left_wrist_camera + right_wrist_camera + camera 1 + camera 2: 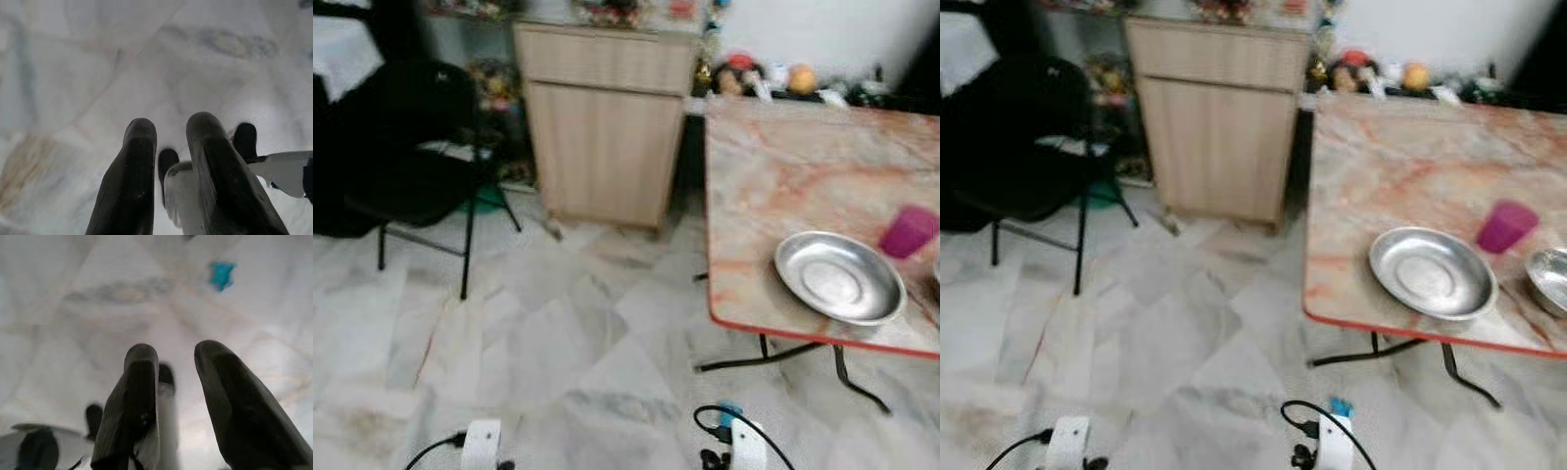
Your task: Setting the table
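The table (1400, 157), marble-patterned with a red edge, carries a steel plate (1433, 272), a pink cup (1506, 226) and a steel bowl (1551, 279); no writing is legible. Left gripper (168, 132) and right gripper (178, 355) hang over floor tiles (558, 343), fingers slightly parted, holding nothing.

Two silver-white arm ends, left arm (481, 443) and right arm (747, 446), each trailing a looped black cable, a small turquoise object on the floor at the right one's 11 o'clock; each gripper's fingers (132, 181) long, round-tipped, matte black.
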Motion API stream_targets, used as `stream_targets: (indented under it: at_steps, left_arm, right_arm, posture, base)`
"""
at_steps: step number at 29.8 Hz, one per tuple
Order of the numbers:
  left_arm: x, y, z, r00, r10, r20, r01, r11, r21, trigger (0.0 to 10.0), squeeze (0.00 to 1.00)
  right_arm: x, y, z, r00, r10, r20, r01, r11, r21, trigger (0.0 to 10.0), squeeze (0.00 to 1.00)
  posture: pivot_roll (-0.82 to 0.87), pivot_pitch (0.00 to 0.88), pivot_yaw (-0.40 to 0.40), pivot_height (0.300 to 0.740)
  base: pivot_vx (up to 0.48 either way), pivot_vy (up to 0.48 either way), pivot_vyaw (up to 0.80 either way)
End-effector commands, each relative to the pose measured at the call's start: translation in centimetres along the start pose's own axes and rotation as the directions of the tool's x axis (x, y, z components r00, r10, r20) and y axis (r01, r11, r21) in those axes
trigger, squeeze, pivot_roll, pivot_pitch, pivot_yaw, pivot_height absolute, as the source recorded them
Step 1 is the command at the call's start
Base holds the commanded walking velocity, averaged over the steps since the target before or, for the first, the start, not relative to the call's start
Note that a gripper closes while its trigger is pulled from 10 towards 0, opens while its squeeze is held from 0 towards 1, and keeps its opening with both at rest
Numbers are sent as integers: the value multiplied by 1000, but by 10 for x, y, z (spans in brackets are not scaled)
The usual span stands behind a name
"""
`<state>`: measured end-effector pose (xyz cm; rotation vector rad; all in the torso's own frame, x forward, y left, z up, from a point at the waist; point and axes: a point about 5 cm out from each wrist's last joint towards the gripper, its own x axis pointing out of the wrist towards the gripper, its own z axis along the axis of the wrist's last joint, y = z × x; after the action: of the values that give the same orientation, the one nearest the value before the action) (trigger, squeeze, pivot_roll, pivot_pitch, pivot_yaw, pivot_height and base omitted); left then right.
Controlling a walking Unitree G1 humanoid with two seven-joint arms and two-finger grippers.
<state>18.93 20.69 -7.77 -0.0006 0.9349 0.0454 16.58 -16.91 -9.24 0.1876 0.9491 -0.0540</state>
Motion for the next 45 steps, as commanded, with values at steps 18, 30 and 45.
stream_targets:
  at_steps: [18,30,45]
  left_arm:
    - [-2,6,-10,999,18,-31,-18,1000,3,10000,0]
    - [-2,4,-9,1000,14,-28,-14,1000,6,10000,0]
    - [-7,24,-16,998,40,-45,-40,999,4,10000,0]
  right_arm:
    - [-3,-5,-11,999,6,-35,-6,1000,-3,10000,0]
    - [-4,-6,-12,999,12,-40,-12,1000,-13,10000,0]
    - [-2,-2,-10,999,7,-36,-8,1000,-10,10000,0]
  posture:
    - [112,0,-33,740]
    - [114,0,-35,740]
    - [114,0,-34,740]
  base:
    - [0,0,-658]
    - [0,0,-652]
    - [0,0,-635]
